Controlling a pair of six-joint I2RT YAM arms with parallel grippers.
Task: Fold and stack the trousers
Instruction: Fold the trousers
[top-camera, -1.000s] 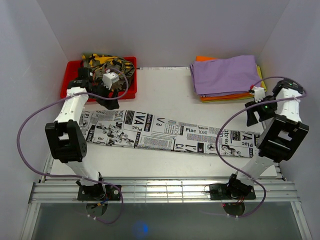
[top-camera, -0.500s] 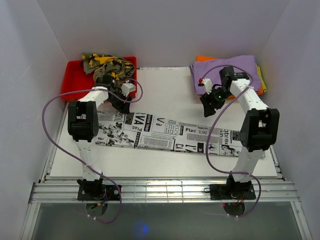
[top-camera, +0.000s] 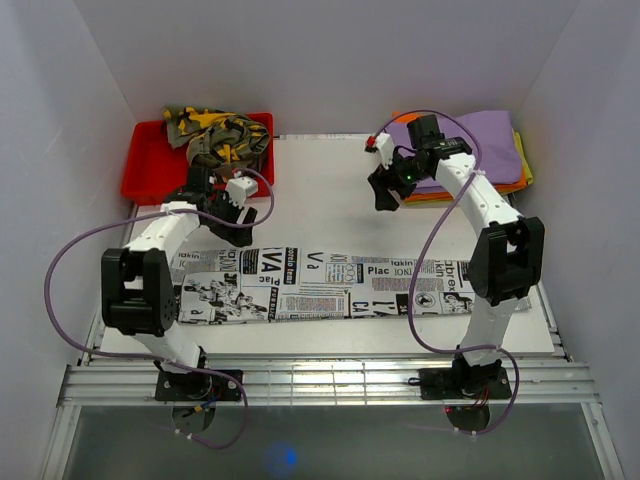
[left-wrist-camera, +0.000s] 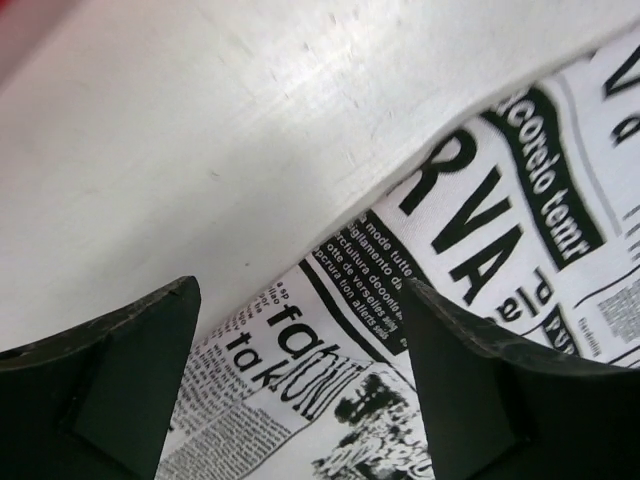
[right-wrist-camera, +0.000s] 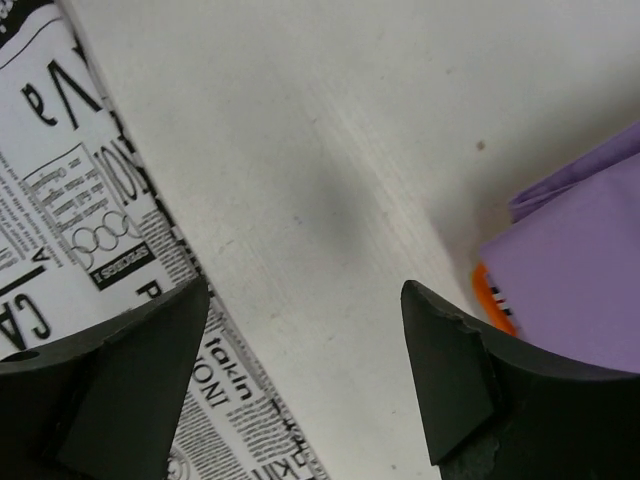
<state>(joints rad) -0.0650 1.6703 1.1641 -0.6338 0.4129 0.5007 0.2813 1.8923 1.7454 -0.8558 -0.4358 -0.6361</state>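
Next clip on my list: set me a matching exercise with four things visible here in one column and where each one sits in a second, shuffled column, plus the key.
Things
1. newspaper-print trousers
2. camouflage garment
3. purple garment
4. right gripper

Places
A. on top of the folded pile, far right
B. open, above bare table
C. heaped in the red bin, far left
D. laid out in a long strip along the table's near side

Pairs: 1-D, 2-C, 3-A, 4-B
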